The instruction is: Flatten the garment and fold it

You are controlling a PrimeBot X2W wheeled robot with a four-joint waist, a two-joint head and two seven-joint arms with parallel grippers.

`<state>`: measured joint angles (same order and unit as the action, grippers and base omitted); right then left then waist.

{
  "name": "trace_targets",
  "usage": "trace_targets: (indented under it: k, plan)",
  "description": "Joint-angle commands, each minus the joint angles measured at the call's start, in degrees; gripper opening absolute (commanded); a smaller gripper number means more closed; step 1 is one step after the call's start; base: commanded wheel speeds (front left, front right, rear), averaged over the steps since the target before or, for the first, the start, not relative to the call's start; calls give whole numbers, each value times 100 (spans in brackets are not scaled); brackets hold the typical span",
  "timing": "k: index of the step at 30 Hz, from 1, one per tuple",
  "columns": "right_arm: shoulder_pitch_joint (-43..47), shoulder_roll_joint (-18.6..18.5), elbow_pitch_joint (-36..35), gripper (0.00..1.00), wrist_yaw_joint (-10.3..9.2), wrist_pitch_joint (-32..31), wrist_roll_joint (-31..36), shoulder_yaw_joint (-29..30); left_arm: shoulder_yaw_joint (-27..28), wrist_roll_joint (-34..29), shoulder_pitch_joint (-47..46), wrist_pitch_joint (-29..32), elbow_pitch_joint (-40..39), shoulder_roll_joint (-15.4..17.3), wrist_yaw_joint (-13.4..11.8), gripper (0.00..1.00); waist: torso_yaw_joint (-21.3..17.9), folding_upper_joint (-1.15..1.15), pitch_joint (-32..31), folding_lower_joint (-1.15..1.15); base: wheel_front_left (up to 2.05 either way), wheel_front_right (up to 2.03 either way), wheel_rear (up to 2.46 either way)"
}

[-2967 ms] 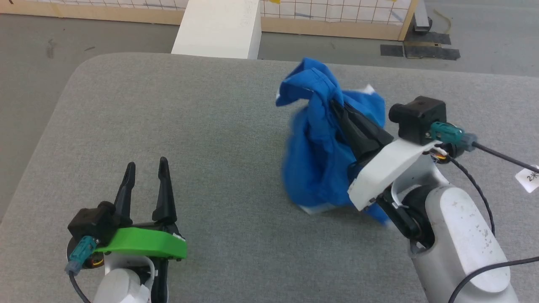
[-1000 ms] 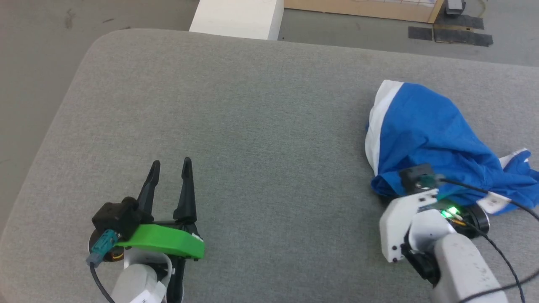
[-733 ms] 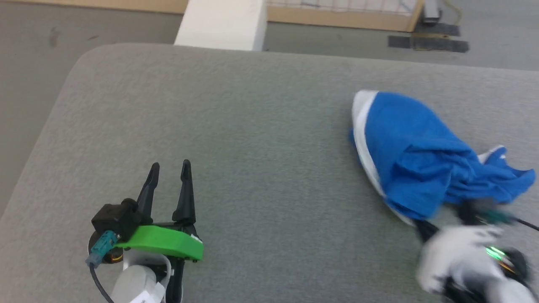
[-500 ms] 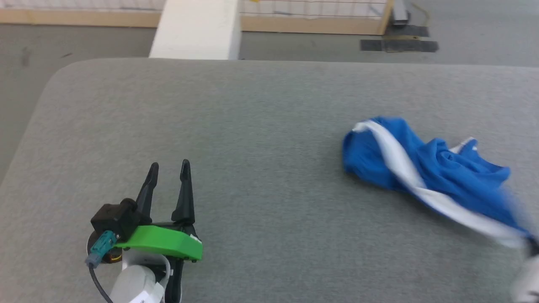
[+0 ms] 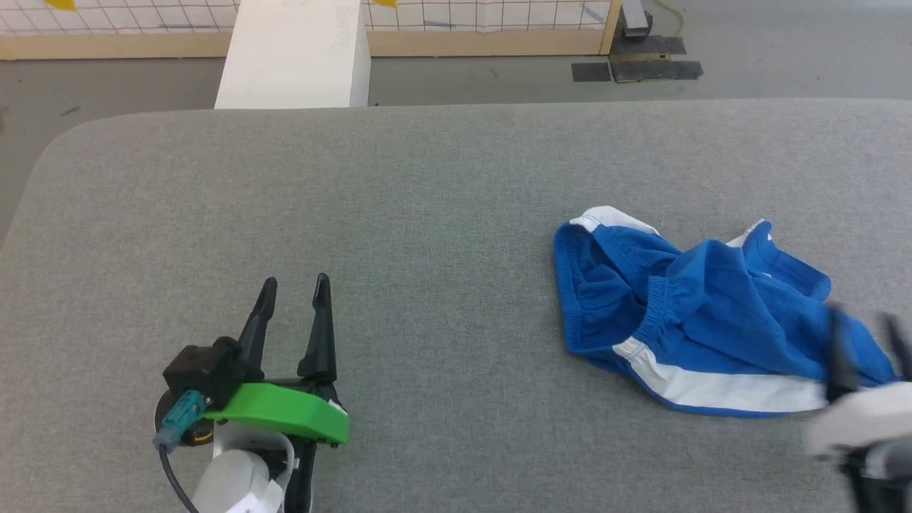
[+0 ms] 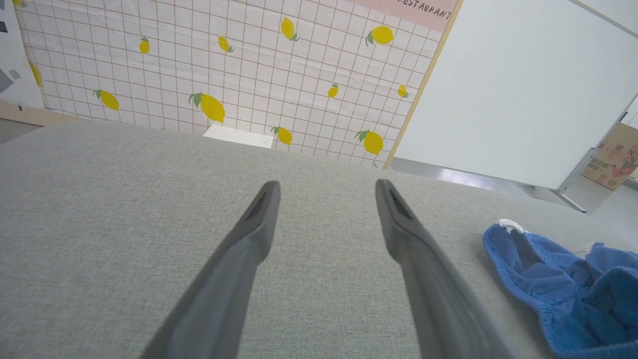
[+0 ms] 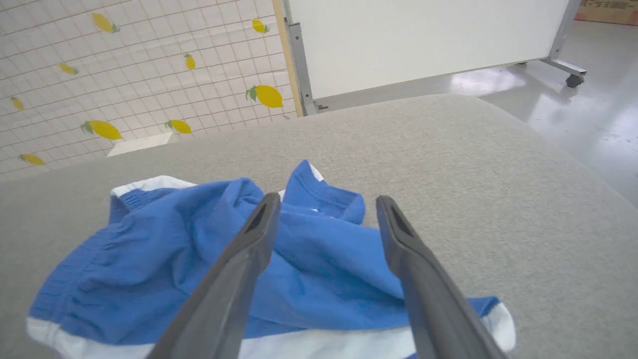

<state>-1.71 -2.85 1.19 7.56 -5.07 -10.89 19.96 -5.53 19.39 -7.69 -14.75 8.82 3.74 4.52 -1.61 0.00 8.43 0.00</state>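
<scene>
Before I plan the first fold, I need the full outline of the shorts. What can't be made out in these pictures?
Head view: the right end of the shorts lies behind the blurred right tool.
Left wrist view: the shorts run off the right and bottom edges.
Right wrist view: the right tool covers their middle; the bottom edge cuts off their near side.
All views: bunched folds hide the layers underneath.

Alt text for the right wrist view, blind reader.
Crumpled blue garment with white trim lies on a grey padded table; the right gripper points over it, its dark fingers spread apart, holding nothing. Behind: a lemon-print wall and a white panel.
</scene>
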Motion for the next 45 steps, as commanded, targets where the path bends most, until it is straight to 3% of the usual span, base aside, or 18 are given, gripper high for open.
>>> trace_targets:
  k: [1,6,10,15,16,17,19,20,26,33,35,36,37,38,45]
  plan:
    - [12,-3,-83,100,-8,17,-25,-352,-16,-6,-73,-25,15,27,23,100,23,0,13,0,0,0,0]
    - [70,-3,-265,100,-8,-255,-483,-1462,-73,22,-123,-25,50,18,31,100,109,0,58,0,0,0,0]
    - [-128,-3,-271,100,-8,-513,-642,-1925,-85,45,-138,-25,76,14,30,100,182,0,85,0,0,0,0]
    - [-407,-3,-62,100,-8,-1293,2,-2061,-103,60,-161,-25,111,18,39,100,296,0,89,0,0,0,0]
    - [-466,-3,-18,96,-8,-1492,139,-2019,-111,61,-166,-25,117,18,41,100,321,0,91,0,0,0,0]
    - [-515,-3,14,61,-8,-1636,250,-2000,-121,61,-172,-25,121,16,41,100,348,0,94,0,0,0,0]
    - [-623,-3,89,11,-8,-1897,500,-1997,-148,64,-184,-25,129,11,44,100,407,0,101,0,0,0,0]
    - [-675,-3,141,0,-8,-2007,537,-2027,-164,68,-189,-25,134,8,47,100,439,0,104,0,0,0,0]
    - [-1078,-3,354,0,-8,-2095,545,-2763,-220,92,-218,-25,176,-8,60,100,599,0,139,0,0,0,0]
    - [-2009,-3,970,0,-8,-1714,192,-4229,-259,106,-281,-25,209,-25,70,100,781,0,212,0,0,0,0]
    - [-2540,-3,1521,0,-8,-1405,-227,-4869,-310,115,-347,-25,235,-37,83,100,917,0,292,0,0,0,0]
    - [-2617,-3,1637,24,-8,-1354,-376,-4966,-319,119,-364,-25,241,-41,85,100,944,0,313,0,0,0,0]
    - [-2715,-3,1769,85,-8,-1278,-524,-5077,-321,126,-382,-25,244,-44,86,100,966,0,331,0,0,0,0]
    - [-2776,-3,1858,100,-8,-1213,-648,-5120,-319,131,-391,-25,243,-47,84,100,976,0,345,0,0,0,0]
    - [-2679,-3,1988,100,-8,-883,-1408,-5126,-208,122,-320,-25,258,-51,50,100,871,0,221,0,0,0,0]
